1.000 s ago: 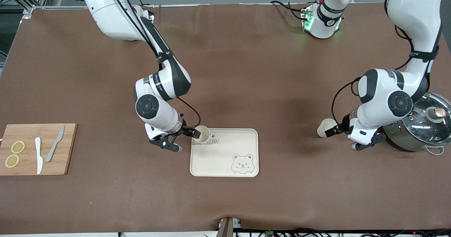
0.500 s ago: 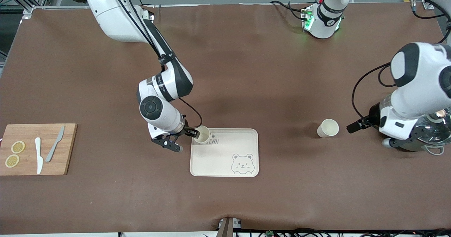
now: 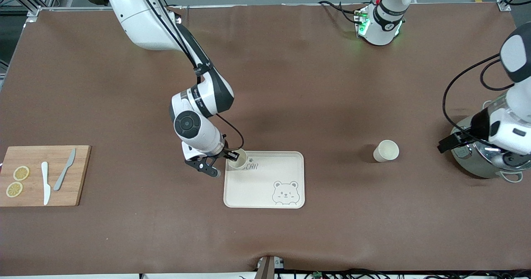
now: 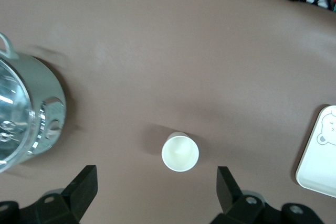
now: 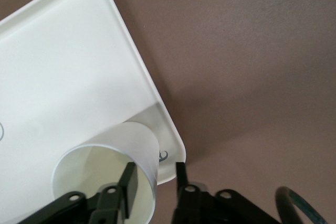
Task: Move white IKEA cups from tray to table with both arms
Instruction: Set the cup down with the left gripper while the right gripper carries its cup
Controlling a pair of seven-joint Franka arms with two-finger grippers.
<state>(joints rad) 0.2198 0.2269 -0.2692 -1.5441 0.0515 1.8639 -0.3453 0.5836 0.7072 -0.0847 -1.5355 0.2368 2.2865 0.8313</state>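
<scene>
We pinch one cup (image 3: 238, 160) by its wall with our right gripper (image 3: 230, 156), one finger inside the rim and one outside, since a wall pinch suits a handleless cup. It stands on the tray (image 3: 265, 187), in the corner farthest from the camera at the right arm's end. Our left gripper (image 3: 443, 146) hangs with jaws spread wide, holding nothing, over the pot (image 3: 481, 165). The other cup (image 3: 386, 151) stands off the tray, on the table (image 3: 290, 75), toward the left arm's end. We count two cups, one tray, one pot.

Wood board (image 3: 79, 179) w/ 2 lemon slices (image 3: 17, 181), 2 knives (image 3: 54, 177); steel pot (image 3: 481, 162).
</scene>
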